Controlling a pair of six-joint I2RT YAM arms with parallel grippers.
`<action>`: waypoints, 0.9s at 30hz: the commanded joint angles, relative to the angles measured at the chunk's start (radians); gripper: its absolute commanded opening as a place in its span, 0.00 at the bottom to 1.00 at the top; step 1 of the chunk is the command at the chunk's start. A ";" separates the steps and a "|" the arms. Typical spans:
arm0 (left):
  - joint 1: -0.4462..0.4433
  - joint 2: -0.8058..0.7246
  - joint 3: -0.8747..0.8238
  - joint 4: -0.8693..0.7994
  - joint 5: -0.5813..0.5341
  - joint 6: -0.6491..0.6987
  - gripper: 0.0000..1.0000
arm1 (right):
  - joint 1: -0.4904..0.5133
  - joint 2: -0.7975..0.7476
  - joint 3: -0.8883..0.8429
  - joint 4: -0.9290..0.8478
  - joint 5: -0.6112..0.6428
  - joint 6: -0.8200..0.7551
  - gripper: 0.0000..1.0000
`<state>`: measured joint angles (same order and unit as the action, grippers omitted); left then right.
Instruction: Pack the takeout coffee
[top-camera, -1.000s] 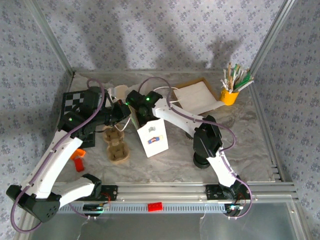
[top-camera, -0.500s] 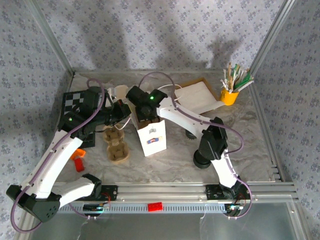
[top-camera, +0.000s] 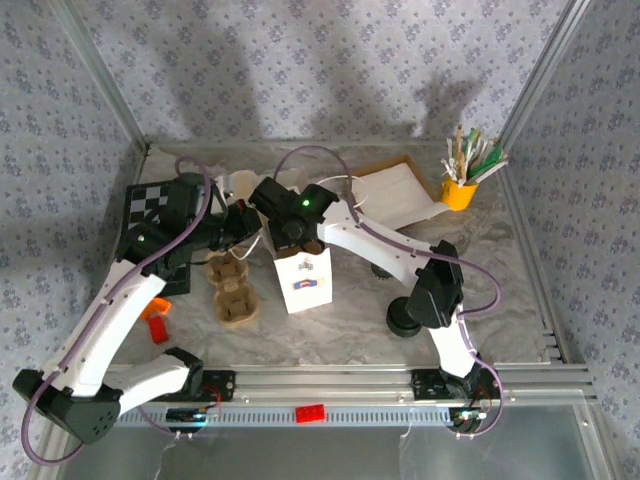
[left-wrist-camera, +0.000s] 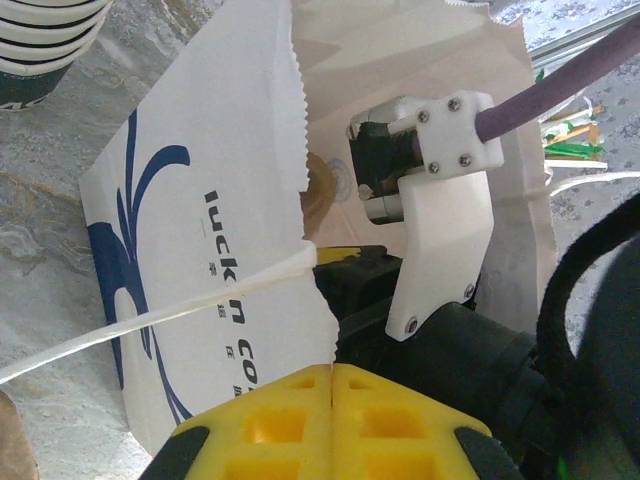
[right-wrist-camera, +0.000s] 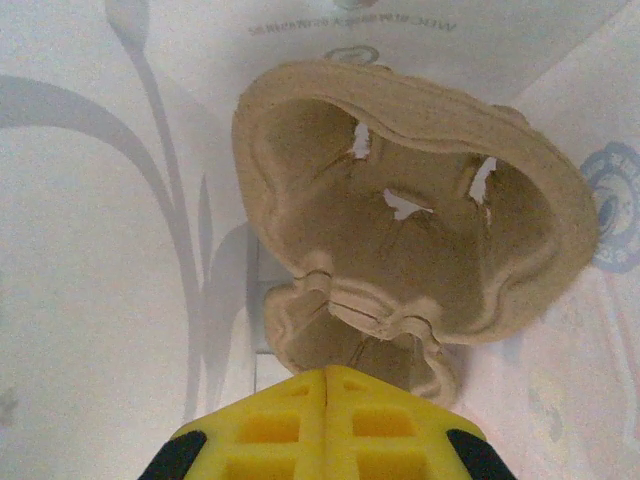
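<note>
Coffee tray (right-wrist-camera: 400, 200) rests inside white paper bag (top-camera: 305, 285), below the closed, empty right hand (right-wrist-camera: 328, 372). Left hand (left-wrist-camera: 332, 368) is clamped on the bag's top edge. Bag stands mid-desk (top-camera: 350, 325).

Pulp tray (right-wrist-camera: 330, 170) sits inside the bag (top-camera: 308, 283) (spare trays (top-camera: 232, 290) lie left).

The bag (top-camera: 305, 280) is matt white paper; the tray (right-wrist-camera: 300, 200) is rough, fibrous brown pulp.
</note>
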<state>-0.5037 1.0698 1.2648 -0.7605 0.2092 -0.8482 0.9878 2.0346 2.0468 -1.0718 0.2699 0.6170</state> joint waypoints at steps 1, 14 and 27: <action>0.005 0.011 0.028 -0.023 -0.001 0.044 0.05 | 0.000 -0.011 -0.002 -0.029 0.014 0.022 0.00; 0.023 0.015 0.217 -0.231 -0.099 0.194 0.42 | -0.001 -0.027 0.002 -0.047 0.022 0.021 0.00; 0.085 0.115 0.345 -0.285 -0.157 0.330 0.50 | 0.015 -0.025 0.030 -0.056 0.034 0.021 0.00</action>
<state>-0.4259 1.1530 1.5776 -1.0298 0.0715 -0.5762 0.9970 2.0342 2.0476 -1.0958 0.2752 0.6209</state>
